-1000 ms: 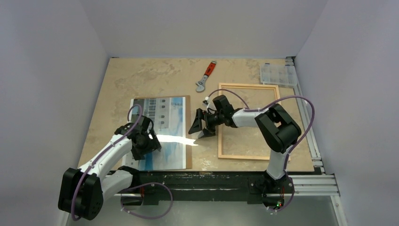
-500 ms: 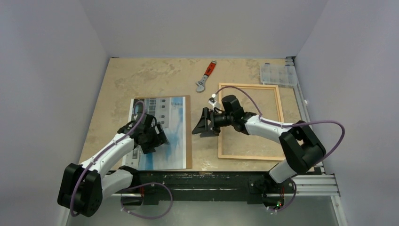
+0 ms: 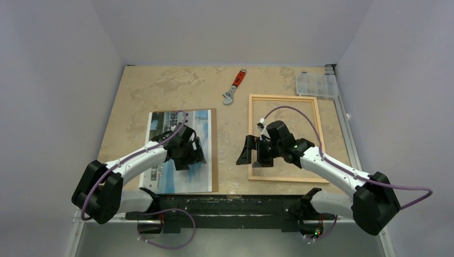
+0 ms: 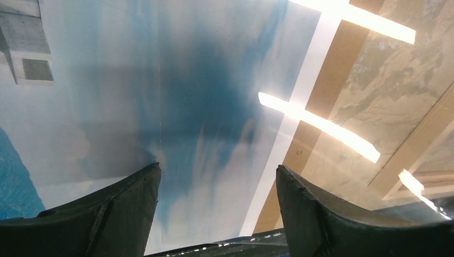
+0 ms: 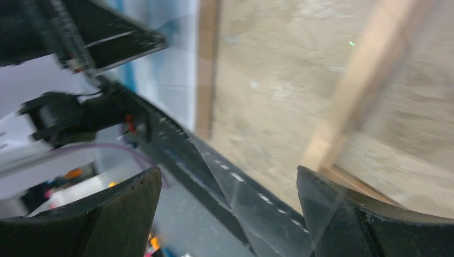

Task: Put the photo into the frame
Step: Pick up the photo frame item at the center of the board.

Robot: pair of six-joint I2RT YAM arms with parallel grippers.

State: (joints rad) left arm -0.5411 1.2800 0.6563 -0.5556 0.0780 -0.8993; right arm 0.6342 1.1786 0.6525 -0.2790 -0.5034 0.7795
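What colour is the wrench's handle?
Red-orange wrench handle, clearest in the top external view.

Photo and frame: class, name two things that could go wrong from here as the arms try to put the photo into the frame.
1. The photo lies flat and glossy on the brown backing board. The open left gripper over it may slip, crease the sheet, or catch the board too.
2. The open right gripper hangs over the left strip of the frame and could knock it askew.
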